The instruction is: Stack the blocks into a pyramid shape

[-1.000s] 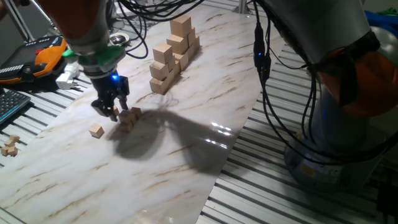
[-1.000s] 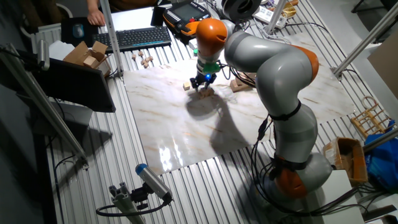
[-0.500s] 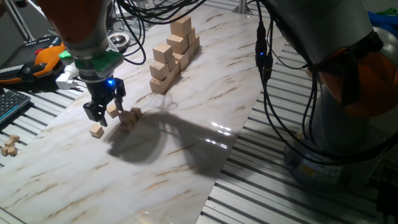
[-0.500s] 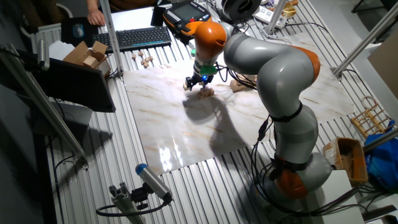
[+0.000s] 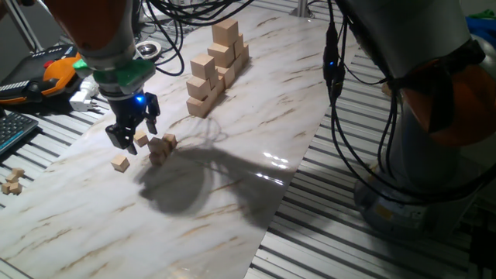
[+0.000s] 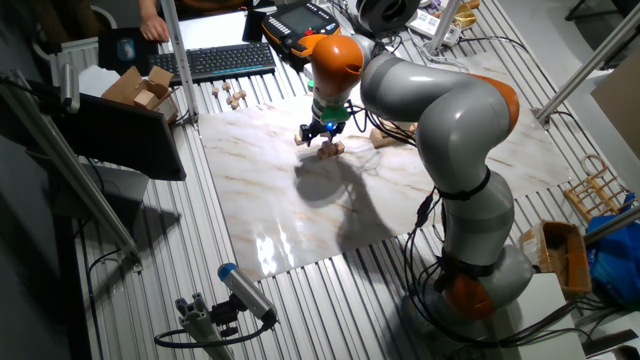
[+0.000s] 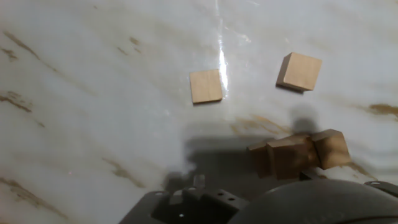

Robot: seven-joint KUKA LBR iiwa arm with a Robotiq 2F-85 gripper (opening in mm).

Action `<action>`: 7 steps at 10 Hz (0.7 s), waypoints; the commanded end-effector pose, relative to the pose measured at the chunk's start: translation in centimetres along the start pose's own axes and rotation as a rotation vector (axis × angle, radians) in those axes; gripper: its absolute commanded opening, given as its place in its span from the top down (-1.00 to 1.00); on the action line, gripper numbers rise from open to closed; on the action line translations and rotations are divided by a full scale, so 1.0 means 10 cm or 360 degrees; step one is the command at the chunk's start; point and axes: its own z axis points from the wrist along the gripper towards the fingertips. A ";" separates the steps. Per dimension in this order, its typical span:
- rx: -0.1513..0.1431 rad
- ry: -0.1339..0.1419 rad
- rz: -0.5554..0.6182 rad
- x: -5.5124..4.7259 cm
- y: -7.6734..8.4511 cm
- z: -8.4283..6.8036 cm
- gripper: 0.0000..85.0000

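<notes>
Two loose blocks (image 7: 206, 86) lie apart on the marble table (image 5: 232, 178); a small cluster (image 5: 161, 146) sits just beside my gripper (image 5: 130, 132). My fingers hang spread above the surface, holding nothing. No pyramid shape is built; no containers on the marble table.

1. One fixed view: close and low at the table (image 5: 256, 147) edge, looking obliquely across the marble top.
2. The other fixed view: high and far back on another side, taking in the whole arm (image 6: 440, 110).
3. Hand view: straight down, very near.
4. All three share the small blocks (image 5: 159, 146) (image 6: 328, 148) (image 7: 298, 152).
</notes>
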 end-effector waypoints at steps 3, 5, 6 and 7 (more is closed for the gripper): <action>-0.0002 0.0023 -0.0043 0.00 0.00 0.00 -0.20; 0.0003 0.0027 -0.0033 0.00 0.00 0.00 -0.20; -0.0014 0.0045 -0.0036 0.00 0.00 0.00 -0.20; -0.0019 0.0030 -0.0036 -0.05 0.02 0.02 -0.20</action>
